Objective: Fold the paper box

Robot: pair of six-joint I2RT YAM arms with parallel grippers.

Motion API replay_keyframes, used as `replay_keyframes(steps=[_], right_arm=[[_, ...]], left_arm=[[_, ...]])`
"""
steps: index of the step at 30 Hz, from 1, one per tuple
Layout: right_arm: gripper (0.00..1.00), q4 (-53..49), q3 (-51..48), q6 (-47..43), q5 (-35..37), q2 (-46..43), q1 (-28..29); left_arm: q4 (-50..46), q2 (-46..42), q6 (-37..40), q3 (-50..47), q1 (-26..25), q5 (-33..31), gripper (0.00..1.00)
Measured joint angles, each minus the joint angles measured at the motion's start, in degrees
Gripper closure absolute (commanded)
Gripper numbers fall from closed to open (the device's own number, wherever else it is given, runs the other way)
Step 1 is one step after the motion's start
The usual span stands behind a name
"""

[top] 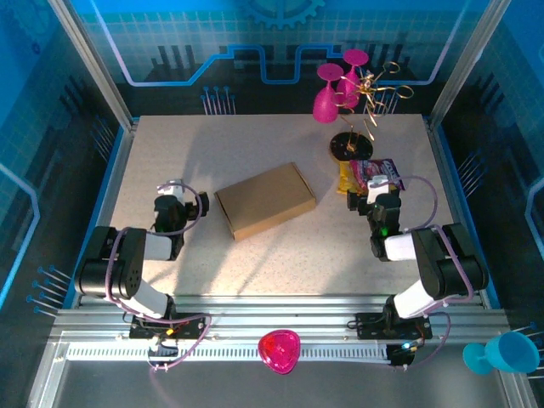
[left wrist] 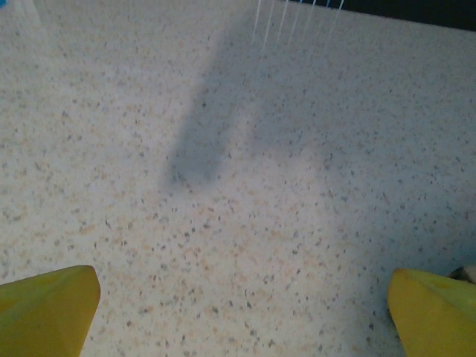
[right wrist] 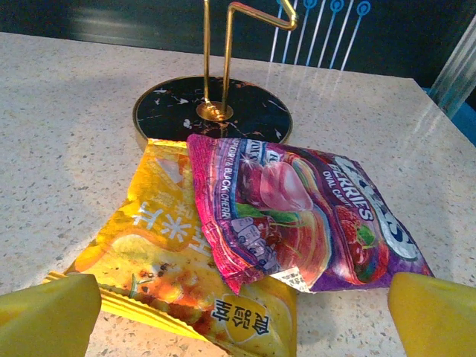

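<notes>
1. The paper box (top: 265, 201) lies flat in the middle of the worktop (top: 170, 153), between the arms and touched by neither. The left gripper (left wrist: 239, 316) and right gripper (right wrist: 242, 316) both stand wide open and empty.
2. The right gripper points at the purple snack packet (right wrist: 297, 216) and yellow packet (right wrist: 171, 253). A careless reach could drag them or knock the glass stand (right wrist: 212, 111).
3. A one-sided push may spin the light box instead of creasing it.

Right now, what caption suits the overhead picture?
Brown paper box lies on the speckled table between two arms, jaws open; snack packets sit ahead of the right arm.
</notes>
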Motion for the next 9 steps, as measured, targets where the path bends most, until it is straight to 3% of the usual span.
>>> replay_keyframes(steps=[9], right_arm=[[0.00,-0.3,0.0,-0.3,0.5,0.0,0.4]], left_arm=[[2.2,0.0,0.5,0.1,-0.3,-0.4,0.01]])
